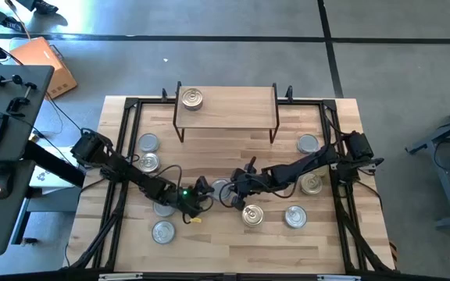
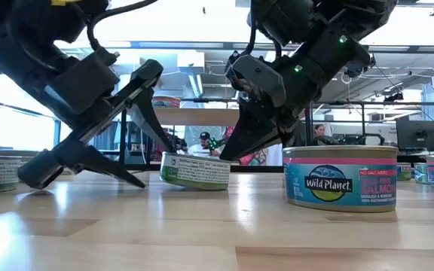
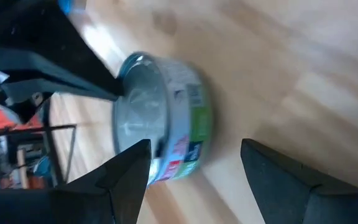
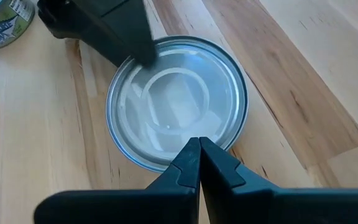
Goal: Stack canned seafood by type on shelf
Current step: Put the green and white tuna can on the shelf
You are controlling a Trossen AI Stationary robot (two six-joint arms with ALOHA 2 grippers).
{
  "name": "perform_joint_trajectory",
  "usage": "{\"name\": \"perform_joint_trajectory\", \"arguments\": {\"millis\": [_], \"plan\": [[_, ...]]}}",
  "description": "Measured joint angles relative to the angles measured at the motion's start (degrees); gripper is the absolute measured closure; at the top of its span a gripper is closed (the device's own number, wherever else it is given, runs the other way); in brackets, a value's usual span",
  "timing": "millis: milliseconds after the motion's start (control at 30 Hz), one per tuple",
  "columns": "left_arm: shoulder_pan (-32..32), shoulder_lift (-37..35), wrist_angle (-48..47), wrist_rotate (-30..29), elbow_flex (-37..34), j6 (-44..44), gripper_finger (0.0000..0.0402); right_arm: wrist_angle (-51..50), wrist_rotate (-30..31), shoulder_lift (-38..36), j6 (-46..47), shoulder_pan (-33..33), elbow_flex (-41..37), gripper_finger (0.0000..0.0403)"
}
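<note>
The left tool (image 1: 201,193), fingers wide, should straddle the green-labelled silver tin (image 1: 221,190) squarely; the right tool (image 1: 233,196), pinched shut beside it, steadies.

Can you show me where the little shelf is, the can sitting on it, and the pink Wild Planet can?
shelf (image 1: 241,105): high view, bare wood top.
can on the shelf (image 1: 191,98): high view, middle of its lid.
Wild Planet can (image 2: 340,184): low view, front label.
</note>
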Motion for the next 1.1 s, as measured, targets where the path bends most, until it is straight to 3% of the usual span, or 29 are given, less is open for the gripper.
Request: {"name": "perform_joint_trajectory", "arguments": {"millis": [1100], "plan": [[-0.77, 1.77, 3.98, -3.28, 0.11, 4.35, 0.0158, -1.34, 1.35, -0.07, 1.68, 0.88, 0.04, 0.0403]]}}
